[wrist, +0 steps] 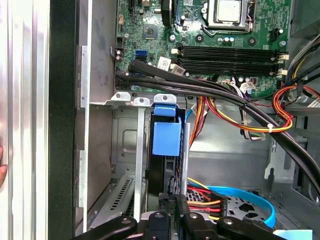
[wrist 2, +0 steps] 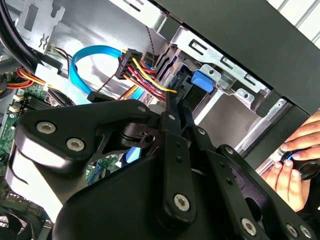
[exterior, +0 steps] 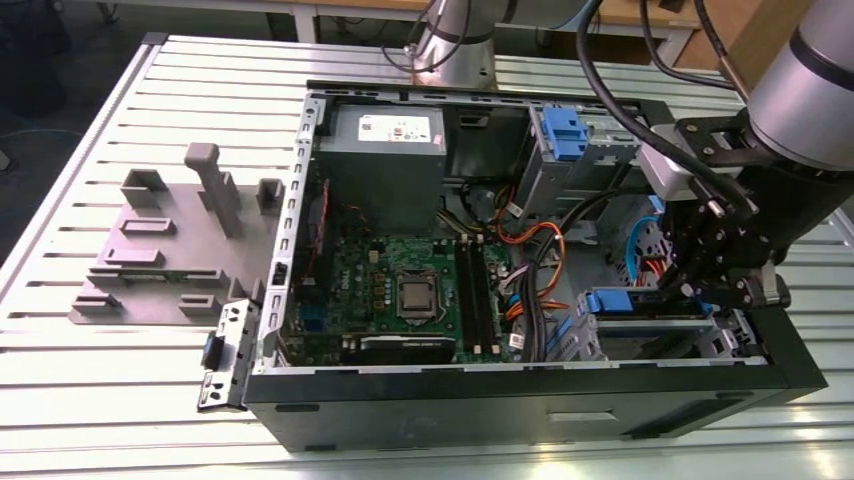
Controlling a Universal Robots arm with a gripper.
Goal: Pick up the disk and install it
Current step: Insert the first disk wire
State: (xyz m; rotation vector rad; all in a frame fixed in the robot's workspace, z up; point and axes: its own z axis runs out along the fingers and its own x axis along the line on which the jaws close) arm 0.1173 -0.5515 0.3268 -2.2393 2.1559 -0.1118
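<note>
**Gripper down at the drive cage of an open computer case**

Ribbed metal table top carries an open black computer case, lying on its side with its insides showing. Taking the case as the landmark: a grey slotted stand sits on the table just outside the case, on the exterior view's left. Inside the case, a grey power-supply box fills the far corner, and a green circuit board lies on the case floor next to it. A blue drive bay stands at the far side, with bundles of orange, red and yellow wires and a light-blue flat cable running across the middle.

The arm reaches down into the near corner of the case on the exterior view's right, and the gripper sits at the metal drive cage there. The disk stands on edge in a slot of that cage, its blue plastic tab showing; in the second wrist view the same blue tab sits just past the fingertips. The fingers are drawn close together, narrow, right at the disk's edge; whether they actually clamp it I cannot tell.

A person's hand rests outside the case wall, holding a small object.
</note>
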